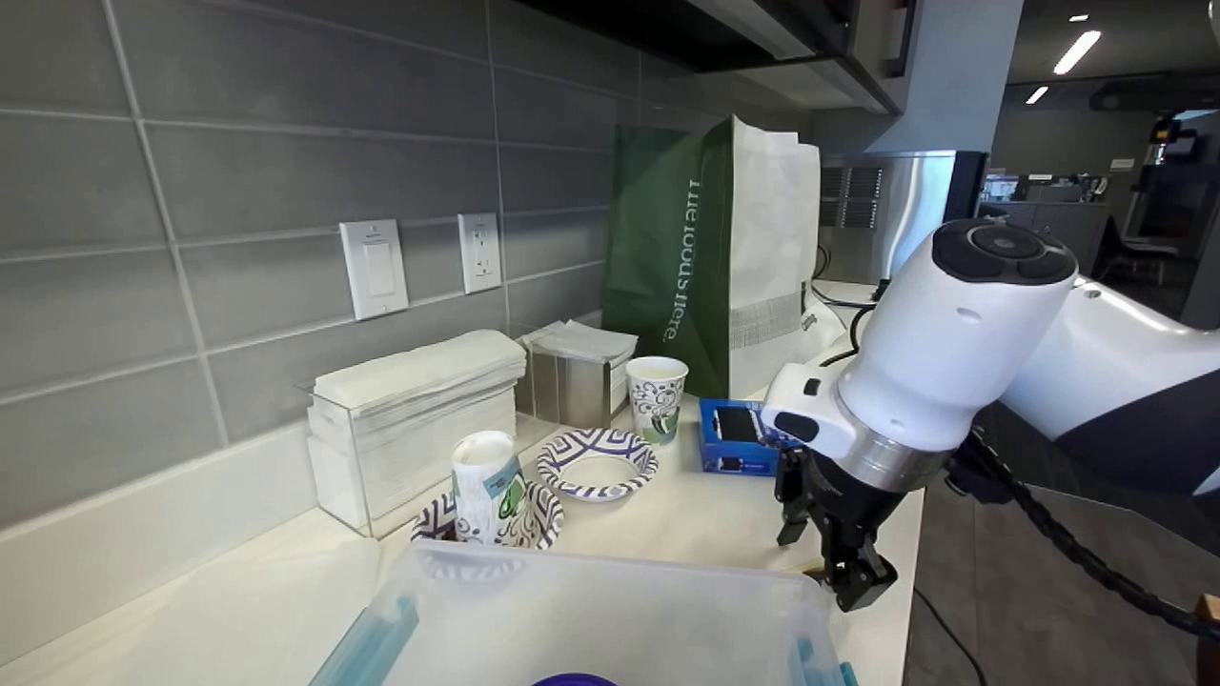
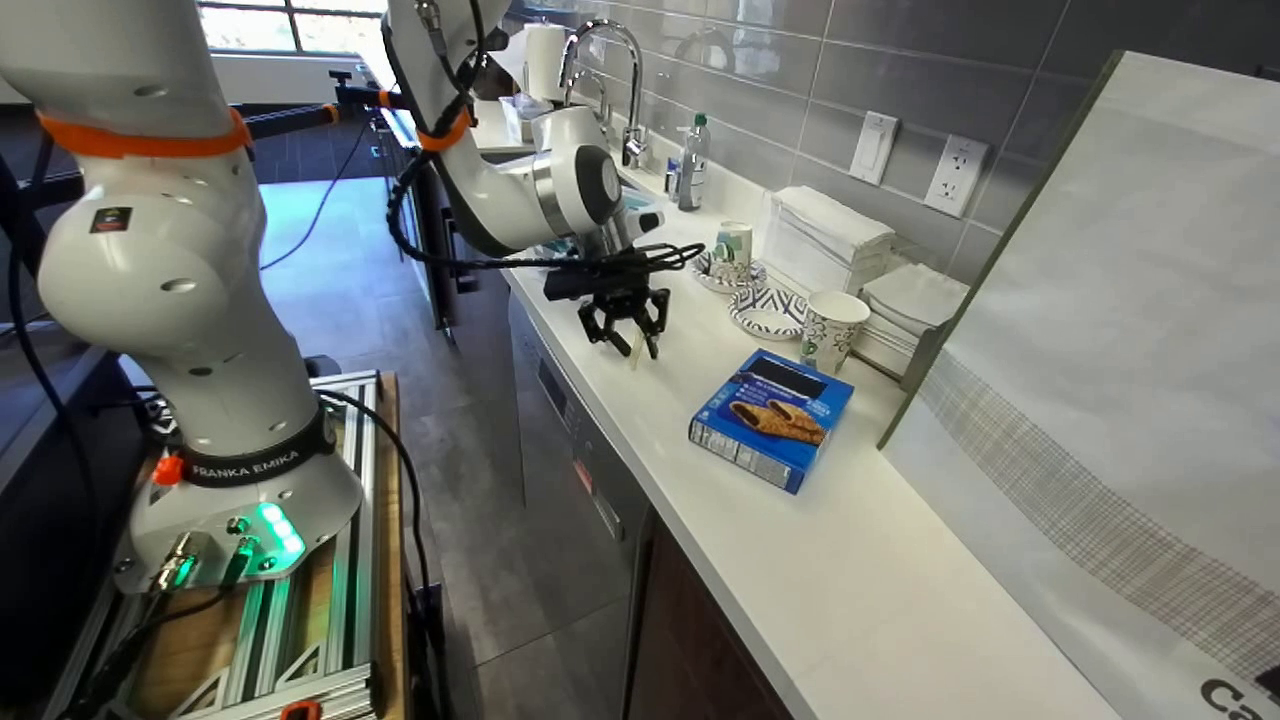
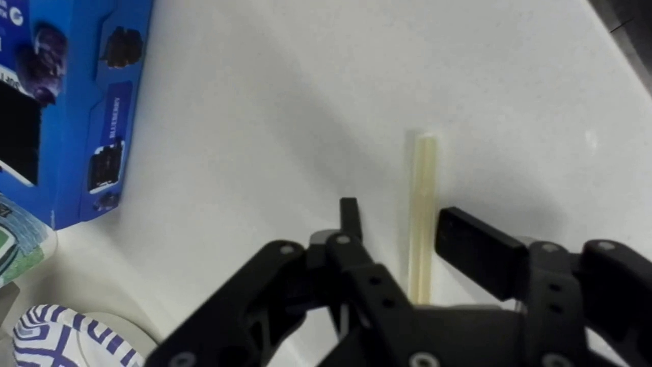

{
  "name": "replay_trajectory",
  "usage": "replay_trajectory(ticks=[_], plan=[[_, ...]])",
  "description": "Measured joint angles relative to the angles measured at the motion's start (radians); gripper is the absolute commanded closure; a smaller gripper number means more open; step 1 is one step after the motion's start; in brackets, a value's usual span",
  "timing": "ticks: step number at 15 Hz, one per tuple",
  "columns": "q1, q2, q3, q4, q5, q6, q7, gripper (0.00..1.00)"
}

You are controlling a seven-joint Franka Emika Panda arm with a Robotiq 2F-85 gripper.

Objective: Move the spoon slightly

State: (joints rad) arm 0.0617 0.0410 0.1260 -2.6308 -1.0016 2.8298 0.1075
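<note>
Black fingers (image 3: 479, 250) spread apart, the gripper (image 3: 399, 214) is straddling the spoon (image 3: 422, 219), which is showing only a pale straight length and lying on the white counter (image 3: 229, 153). A blue box (image 2: 770, 420) is resting nearby; farther out, a paper cup (image 2: 832, 335) is standing just beside a patterned bowl (image 1: 598, 472).

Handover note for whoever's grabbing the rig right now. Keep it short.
Claw: open, straddling the pale stick, not gripping.
Pale stick: lying on the counter; one end hidden behind the claw in the wrist view, so I can't confirm it's a spoon.
Done: claw lined up.
Left: probably close, shift it slightly, release. Watch the blue box nearby.
</note>
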Motion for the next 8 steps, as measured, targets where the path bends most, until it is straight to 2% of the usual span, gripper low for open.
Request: replay_trajectory(ticks=[3, 5, 6, 7, 8], plan=[[0.0, 0.02, 0.0, 0.02, -0.026, 0.001, 0.024, 0.85], [0.001, 0.024, -0.001, 0.032, -0.034, 0.001, 0.03, 0.89], [0.001, 0.027, -0.001, 0.036, -0.036, 0.001, 0.031, 0.95], [0.001, 0.029, -0.001, 0.041, -0.038, 0.001, 0.031, 0.91], [0.001, 0.032, 0.0, 0.045, -0.039, 0.001, 0.031, 0.92]])
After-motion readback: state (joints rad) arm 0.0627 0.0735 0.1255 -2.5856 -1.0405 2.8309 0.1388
